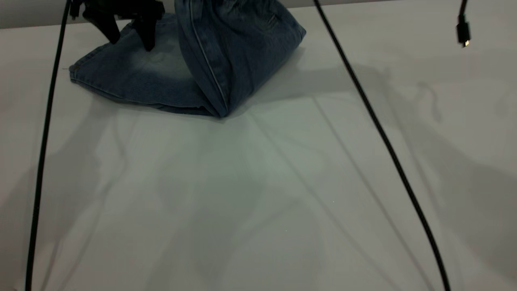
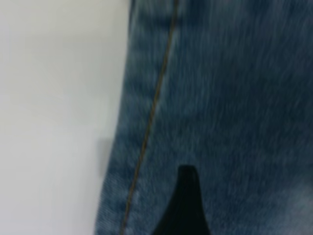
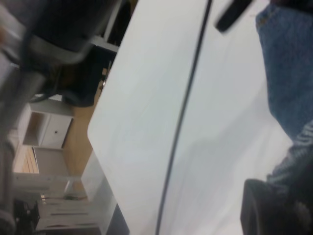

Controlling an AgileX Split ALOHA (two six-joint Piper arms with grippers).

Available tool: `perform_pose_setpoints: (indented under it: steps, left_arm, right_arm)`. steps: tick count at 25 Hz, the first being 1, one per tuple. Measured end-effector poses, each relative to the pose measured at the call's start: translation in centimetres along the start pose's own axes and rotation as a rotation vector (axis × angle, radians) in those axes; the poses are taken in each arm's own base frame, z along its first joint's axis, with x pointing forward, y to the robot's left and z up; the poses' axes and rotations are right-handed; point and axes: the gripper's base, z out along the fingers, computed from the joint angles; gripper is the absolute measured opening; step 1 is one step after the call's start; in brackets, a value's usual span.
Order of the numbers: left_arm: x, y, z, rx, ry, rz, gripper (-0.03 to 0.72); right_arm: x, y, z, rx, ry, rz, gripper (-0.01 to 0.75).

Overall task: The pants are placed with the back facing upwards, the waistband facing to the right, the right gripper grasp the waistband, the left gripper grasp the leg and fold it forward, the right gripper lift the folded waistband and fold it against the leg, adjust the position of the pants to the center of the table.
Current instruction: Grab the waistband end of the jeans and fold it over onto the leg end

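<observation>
Up at the top left of the exterior view, the pants (image 1: 161,76) lie on the white table (image 1: 258,182), one side hauled up into a tall fold that runs out of the top of the frame. The left gripper (image 1: 129,38) hangs over the flat denim, fingers (image 1: 147,34) spread apart, tips a little above the cloth. The right gripper is out of frame there; its fingers, can't tell.
</observation>
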Motion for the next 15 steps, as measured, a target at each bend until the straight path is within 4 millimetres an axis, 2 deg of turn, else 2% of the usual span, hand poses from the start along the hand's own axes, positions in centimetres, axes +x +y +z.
perform_pose_setpoints:
  steps: [3,7,11,15]
  left_arm:
    - [-1.0,0.1,-1.7,0.014,-0.066,-0.013,0.590]
    - [-2.3,0.3,-5.8,0.035,-0.182,-0.031,0.590]
    - [-3.2,0.4,-9.3,0.056,-0.276,-0.043,0.590]
    - [-3.7,0.3,-13.2,0.101,-0.375,-0.053,0.590]
  right_arm:
    - [0.2,-0.7,0.6,0.002,-0.002,0.013,0.015]
    - [0.1,-0.8,0.9,0.009,-0.020,0.001,0.015]
    - [0.0,-0.3,1.5,-0.003,-0.051,0.007,0.015]
    - [0.2,-0.8,2.5,-0.016,-0.069,0.036,0.015]
